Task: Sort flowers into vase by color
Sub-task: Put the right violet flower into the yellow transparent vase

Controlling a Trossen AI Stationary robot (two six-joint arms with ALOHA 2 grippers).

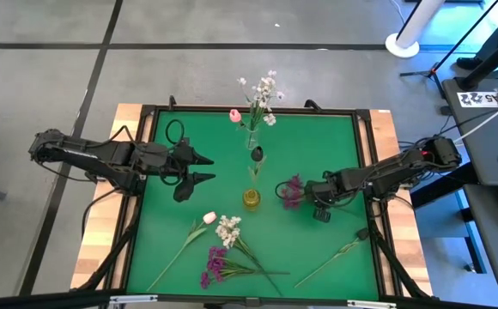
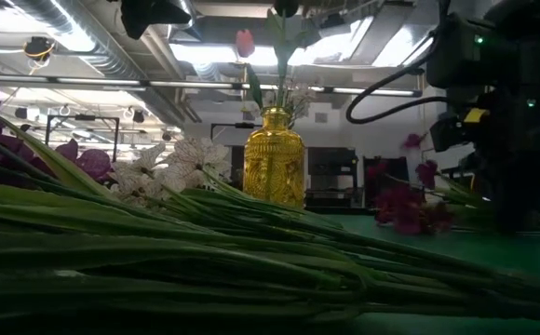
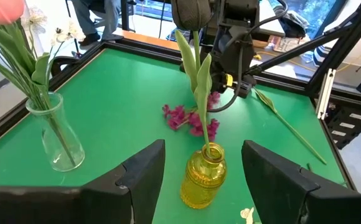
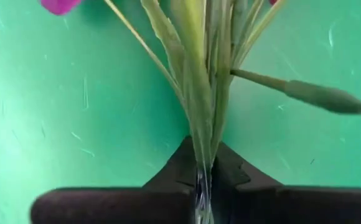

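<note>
A green-topped table [image 1: 318, 154] with a dark rim is seen from above, both arms reaching in from the sides. The left gripper [image 1: 204, 168] is held over the left middle of the mat with its fingers [image 3: 137, 180] half open and nothing between them, pointed toward the yellow vase [image 1: 252, 198] at the centre. The right gripper [image 1: 311, 190] is stretched in from the right, and its fingers are pinched shut on the green stems [image 4: 200, 118] of a purple flower sprig [image 1: 293, 191], whose magenta blossoms lie just right of the yellow vase. A dark tulip [image 3: 192, 15] with long green leaves is stood upright in the yellow vase. Farther back, near the far edge, a clear glass vase [image 1: 252, 141] is set, in which white small-blossom sprigs [image 1: 264, 91] and a pink tulip [image 1: 235, 115] are held. At the near edge, loose flowers are laid flat on the mat: a pale tulip bud [image 1: 209, 218] on its long stem to the left, a white blossom cluster [image 1: 227, 229] beside it, and a purple cluster [image 1: 215, 263] nearest the edge. A single green stem [image 1: 339, 253] is laid well apart at the near right.
</note>
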